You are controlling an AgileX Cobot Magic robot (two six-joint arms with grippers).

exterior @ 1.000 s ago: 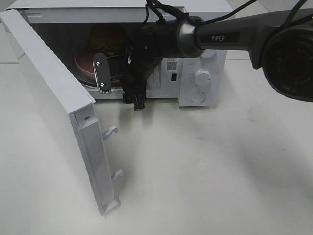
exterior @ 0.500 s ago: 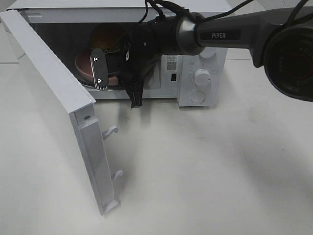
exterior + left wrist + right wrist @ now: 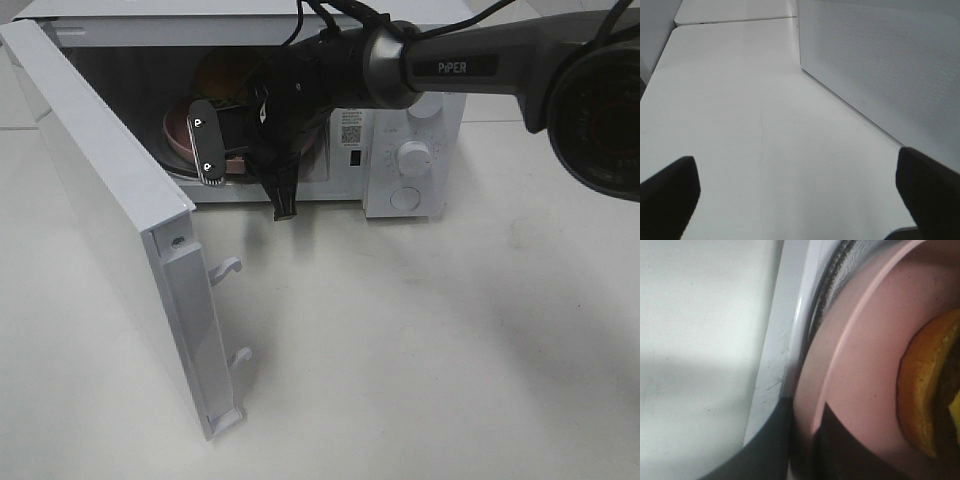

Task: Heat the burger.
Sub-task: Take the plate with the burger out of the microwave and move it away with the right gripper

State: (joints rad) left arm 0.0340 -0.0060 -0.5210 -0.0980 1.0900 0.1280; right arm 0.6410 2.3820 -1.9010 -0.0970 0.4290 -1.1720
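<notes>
Right claw [image 3: 222,150] clamps the pink plate's [image 3: 860,390] rim inside the open microwave [image 3: 410,150]; the burger [image 3: 922,390] sits just beyond its fingertips, untouched; left claw [image 3: 795,185] gapes wide, empty

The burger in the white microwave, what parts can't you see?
- Round golden-bun burger, exterior high view: mostly hidden behind the black right arm.
- Right wrist view: burger cut off by the picture edge.
- Round pink plate: its far side is hidden by the burger and arm.
</notes>
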